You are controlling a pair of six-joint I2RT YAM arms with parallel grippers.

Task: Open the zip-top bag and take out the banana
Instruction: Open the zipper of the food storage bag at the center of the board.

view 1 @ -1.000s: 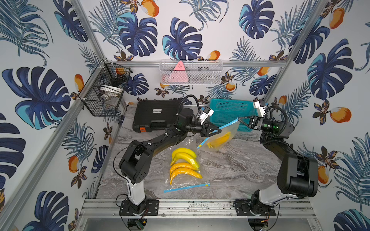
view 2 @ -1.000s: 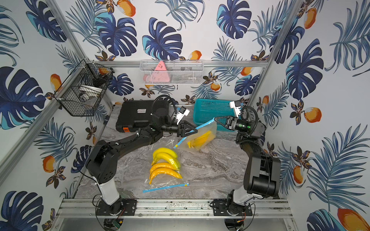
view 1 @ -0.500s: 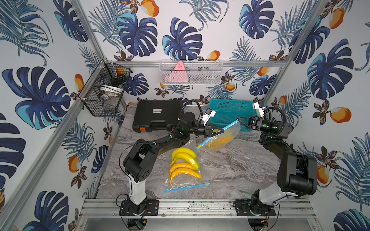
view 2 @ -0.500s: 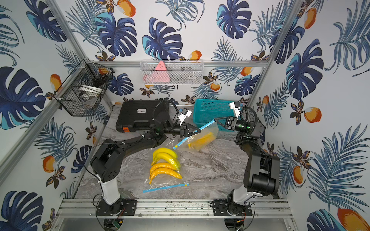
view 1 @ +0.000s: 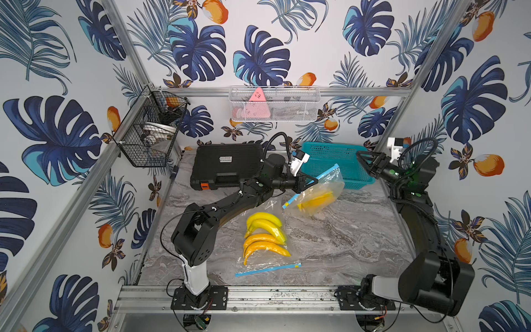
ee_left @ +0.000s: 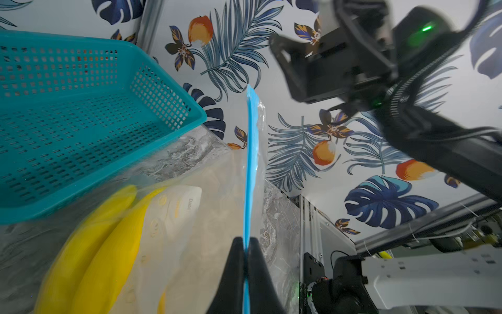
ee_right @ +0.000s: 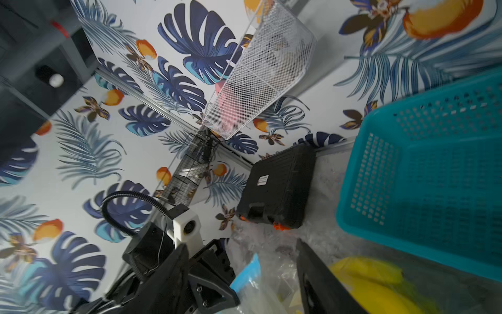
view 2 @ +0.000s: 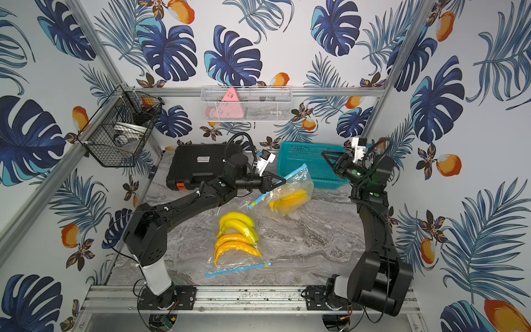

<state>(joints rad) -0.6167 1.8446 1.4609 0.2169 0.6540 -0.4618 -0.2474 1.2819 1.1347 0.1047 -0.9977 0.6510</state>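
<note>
A clear zip-top bag [view 1: 323,188] with a blue zip strip [ee_left: 251,152] hangs tilted over the marble table, its lower end resting in front of the teal basket. Yellow banana [view 1: 316,198] shows through the plastic, and the left wrist view shows it too [ee_left: 108,244]. My left gripper [view 1: 315,181] [ee_left: 245,242] is shut on the zip strip near its middle. My right gripper [view 1: 362,162] [ee_right: 241,244] stands open to the right of the bag, above the basket, holding nothing. The strip's loose end [ee_right: 247,274] lies just ahead of its fingers.
A teal basket [view 1: 349,184] stands at the back right and a black case [view 1: 227,166] at the back left. Several bananas [view 1: 265,232] lie in a second, flat bag [view 1: 267,270] at the table's middle front. Wire baskets [view 1: 149,129] hang on the walls.
My left gripper has shut on the zip strip. My right gripper has opened, let go of the bag's end and drawn back to the right. The bag's right end is still up.
</note>
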